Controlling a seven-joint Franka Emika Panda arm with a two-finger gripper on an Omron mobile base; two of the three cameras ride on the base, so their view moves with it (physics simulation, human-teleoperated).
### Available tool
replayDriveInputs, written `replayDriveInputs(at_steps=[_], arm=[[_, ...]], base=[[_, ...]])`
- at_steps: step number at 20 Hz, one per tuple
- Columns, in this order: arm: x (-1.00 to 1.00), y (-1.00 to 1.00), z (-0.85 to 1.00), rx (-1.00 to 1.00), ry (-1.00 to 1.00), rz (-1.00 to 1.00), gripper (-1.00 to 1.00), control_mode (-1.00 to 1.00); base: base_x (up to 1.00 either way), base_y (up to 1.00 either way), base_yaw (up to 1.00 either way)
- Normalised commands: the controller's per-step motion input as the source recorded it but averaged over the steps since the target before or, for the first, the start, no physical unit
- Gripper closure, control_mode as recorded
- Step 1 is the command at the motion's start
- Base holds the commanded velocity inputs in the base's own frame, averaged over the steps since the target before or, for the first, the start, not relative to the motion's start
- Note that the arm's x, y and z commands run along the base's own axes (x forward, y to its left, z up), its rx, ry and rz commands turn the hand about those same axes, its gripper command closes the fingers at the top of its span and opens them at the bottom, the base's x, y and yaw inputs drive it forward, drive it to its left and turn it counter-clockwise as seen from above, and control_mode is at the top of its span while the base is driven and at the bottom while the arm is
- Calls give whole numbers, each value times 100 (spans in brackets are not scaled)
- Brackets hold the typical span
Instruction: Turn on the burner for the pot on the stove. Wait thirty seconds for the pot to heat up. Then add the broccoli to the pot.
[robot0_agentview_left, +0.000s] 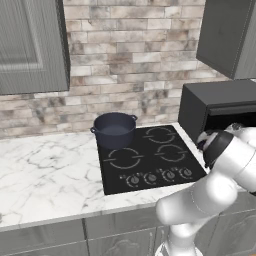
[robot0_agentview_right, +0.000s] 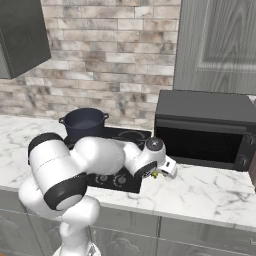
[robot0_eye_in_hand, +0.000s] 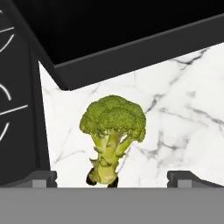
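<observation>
Landmark taken: the stove (robot0_agentview_left: 150, 160), a flat black glass cooktop set into the white marble counter (robot0_agentview_left: 45, 175), with four grey ring marks and a row of small round knobs (robot0_agentview_left: 159, 176) along its front edge

On the stove, at its back left ring, stands the pot (robot0_agentview_left: 114, 129), dark blue-grey, upright, with two small side handles and a lighter grey inside; nothing to see inside it from the left base view. Seen also in the right base view as the pot (robot0_agentview_right: 84, 123) at the far left corner of the stove (robot0_agentview_right: 122, 155), partly behind the white arm

Just beside the stove, on its right side, lies the broccoli (robot0_eye_in_hand: 112, 131) on the marble, between the right edge of the stove and the front of the black microwave (robot0_agentview_right: 202, 130). In the hand view appears as a green crown with a pale yellow-green stalk pointing toward the camera; not touching the stove, well apart from the pot. In the right base view only a small yellow-green spot, the broccoli (robot0_agentview_right: 155, 174), under the hand

Over this spot to the right of the stove hangs the gripper (robot0_eye_in_hand: 112, 178), pointing down at the counter. Jaws spread wide, one dark tip low on each side of the stalk, holding nothing; whether the tips touch the floret, cannot tell

Behind the stove, a brick wall (robot0_agentview_left: 130, 60)
</observation>
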Motion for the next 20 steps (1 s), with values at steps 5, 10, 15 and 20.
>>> replayDriveInputs(at_steps=[5,10,15,20], arm=[[18,-2,-18,0,0,0,-100,-100],[20,0,-18,0,0,0,-100,-100],[14,0,-19,0,0,0,-100,-100],[3,0,-20,0,0,0,-100,-100]], base=[[0,0,0],[0,0,0],[0,0,0],[0,0,0]])
